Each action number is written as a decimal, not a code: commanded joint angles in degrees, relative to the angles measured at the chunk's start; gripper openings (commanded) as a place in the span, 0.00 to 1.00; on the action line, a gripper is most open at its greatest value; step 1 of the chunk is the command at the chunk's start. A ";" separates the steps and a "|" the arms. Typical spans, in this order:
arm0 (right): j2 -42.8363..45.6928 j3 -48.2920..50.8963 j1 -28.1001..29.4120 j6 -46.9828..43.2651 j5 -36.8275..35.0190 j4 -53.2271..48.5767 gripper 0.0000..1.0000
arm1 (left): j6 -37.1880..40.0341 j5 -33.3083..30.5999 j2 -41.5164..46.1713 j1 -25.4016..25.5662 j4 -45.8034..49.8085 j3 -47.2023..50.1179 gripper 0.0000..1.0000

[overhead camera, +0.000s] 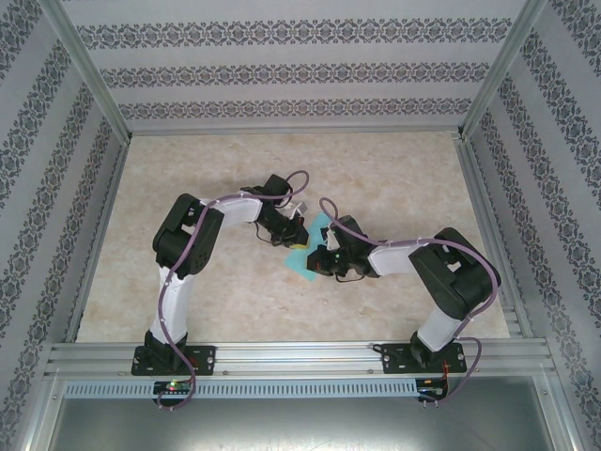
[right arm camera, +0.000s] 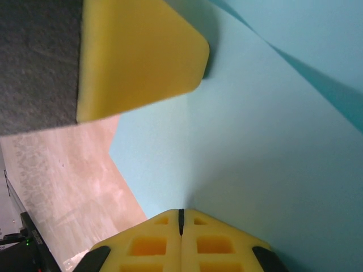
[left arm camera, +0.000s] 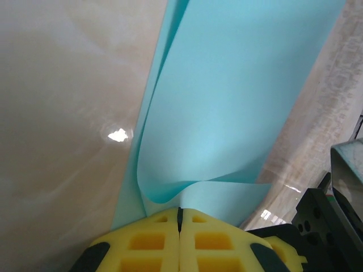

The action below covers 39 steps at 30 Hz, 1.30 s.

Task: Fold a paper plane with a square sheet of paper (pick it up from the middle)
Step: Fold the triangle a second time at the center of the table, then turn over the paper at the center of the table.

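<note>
The turquoise square sheet of paper point(overhead camera: 305, 252) is held just over the middle of the table, between my two grippers. In the left wrist view the sheet point(left arm camera: 227, 85) curls in loose layers, and my left gripper point(left arm camera: 180, 211) is shut on its near edge. My right gripper point(right arm camera: 181, 212) is shut on the sheet point(right arm camera: 272, 158), where a soft crease runs away from the fingertips. One yellow finger of the left gripper point(right arm camera: 142, 56) rests against the paper at the upper left of the right wrist view. Seen from above, the left gripper point(overhead camera: 293, 237) and right gripper point(overhead camera: 322, 256) nearly touch.
The beige marbled tabletop point(overhead camera: 394, 178) spreads around the paper. Patterned walls with metal posts point(overhead camera: 94, 75) close in three sides. An aluminium rail point(overhead camera: 300, 357) carries both arm bases at the near edge. The right gripper's dark body point(left arm camera: 332, 221) is close beside the left fingers.
</note>
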<state>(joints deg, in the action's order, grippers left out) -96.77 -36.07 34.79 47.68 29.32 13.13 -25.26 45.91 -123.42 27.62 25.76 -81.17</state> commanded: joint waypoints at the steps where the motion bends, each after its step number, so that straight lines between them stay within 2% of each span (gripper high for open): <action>1: -0.96 3.72 2.12 0.04 1.18 -10.60 0.06 | 0.65 -9.74 -2.92 -3.34 -0.92 -1.83 0.07; 15: -0.29 3.99 2.52 -0.02 1.51 -10.35 0.06 | 1.78 -13.08 -3.26 -3.53 2.40 -6.25 0.08; 22: 0.24 2.66 2.50 -0.11 1.83 -11.01 0.06 | 1.93 -11.55 -2.00 -3.34 3.37 -7.40 0.08; 27: 1.71 1.20 2.56 -0.13 1.97 -12.07 0.06 | 1.20 -11.68 4.72 -3.27 2.33 -2.80 0.08; 32: 4.90 -0.23 2.38 0.26 2.63 -12.15 0.09 | -1.56 -8.79 12.31 -2.16 -1.41 4.04 0.08; 39: 12.44 -0.35 -0.18 1.17 3.39 -12.92 0.17 | -4.73 -6.49 15.13 1.37 -6.10 10.46 0.08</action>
<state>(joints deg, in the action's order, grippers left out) -87.90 -35.51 35.86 48.34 32.27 2.00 -27.75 37.95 -108.73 27.40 22.68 -73.12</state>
